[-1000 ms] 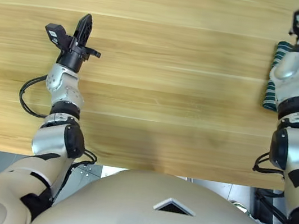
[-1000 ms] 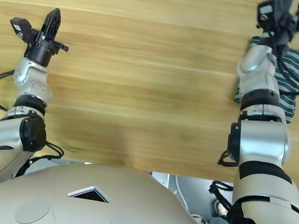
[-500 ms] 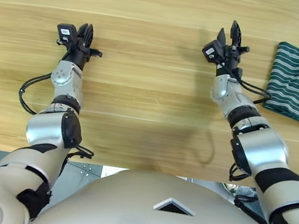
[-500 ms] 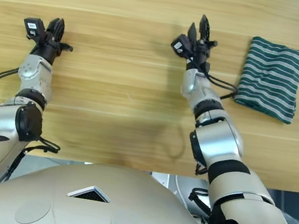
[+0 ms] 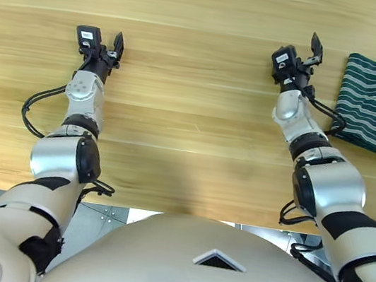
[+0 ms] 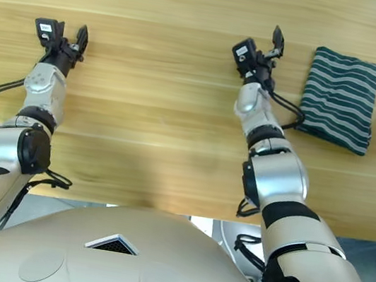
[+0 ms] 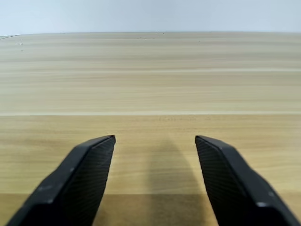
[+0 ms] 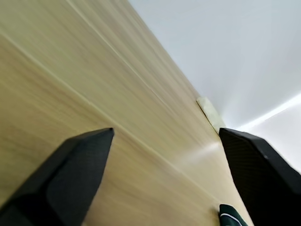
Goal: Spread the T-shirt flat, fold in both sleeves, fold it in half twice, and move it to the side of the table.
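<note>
The T-shirt [image 5: 375,105] is dark green with white stripes and lies folded into a small rectangle near the table's right side. My right gripper [image 5: 313,49] hovers over the bare wood just left of it, open and holding nothing. In the right wrist view its fingers [image 8: 80,160] stand wide apart, and a corner of the T-shirt [image 8: 230,217] peeks in. My left gripper [image 5: 114,45] is far off on the left part of the table, also open, with bare wood between its fingertips [image 7: 94,160].
The wooden table [image 5: 192,113] runs wide between the two arms. Its near edge [image 5: 183,215] lies close to my body. Beyond the table's far edge [image 7: 150,33] is a plain pale wall.
My right arm came off the folded T-shirt and swung left, ending beside it. The T-shirt stayed where it lay. My left gripper turned and shifted slightly.
</note>
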Action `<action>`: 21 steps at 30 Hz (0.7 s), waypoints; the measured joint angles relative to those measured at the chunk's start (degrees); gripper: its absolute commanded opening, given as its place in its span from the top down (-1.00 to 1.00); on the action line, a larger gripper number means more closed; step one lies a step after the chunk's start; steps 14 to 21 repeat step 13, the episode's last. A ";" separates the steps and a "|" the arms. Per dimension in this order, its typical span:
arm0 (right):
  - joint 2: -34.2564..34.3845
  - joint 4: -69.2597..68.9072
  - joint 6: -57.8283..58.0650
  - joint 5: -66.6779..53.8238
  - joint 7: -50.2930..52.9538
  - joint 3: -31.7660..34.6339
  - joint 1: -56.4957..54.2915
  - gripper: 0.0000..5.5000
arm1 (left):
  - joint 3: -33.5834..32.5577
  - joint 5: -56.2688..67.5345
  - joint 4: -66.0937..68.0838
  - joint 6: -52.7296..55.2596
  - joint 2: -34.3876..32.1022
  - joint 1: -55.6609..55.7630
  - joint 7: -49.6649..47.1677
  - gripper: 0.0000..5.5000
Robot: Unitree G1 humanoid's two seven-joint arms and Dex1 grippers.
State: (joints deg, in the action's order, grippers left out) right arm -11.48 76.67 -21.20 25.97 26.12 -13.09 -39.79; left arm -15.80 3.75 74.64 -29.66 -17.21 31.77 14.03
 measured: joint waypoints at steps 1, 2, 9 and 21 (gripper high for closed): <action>-0.16 -0.02 0.02 -0.36 -1.07 0.60 -0.01 -0.73 | 0.07 -0.13 0.10 0.25 -0.04 0.12 -0.86 -0.40; -0.24 -0.03 0.07 -0.50 -1.66 0.91 -0.12 -0.76 | 0.08 -0.16 0.24 0.78 -0.18 0.31 -1.73 -0.45; -0.13 -0.02 1.27 -0.50 -4.93 1.20 -0.55 -0.42 | -0.50 -0.08 0.53 1.34 -0.22 0.64 -2.48 -0.35; 0.24 0.07 2.11 -0.35 -5.51 1.18 -0.42 -0.14 | -0.88 -0.05 0.58 2.53 -0.21 1.06 -3.50 -0.11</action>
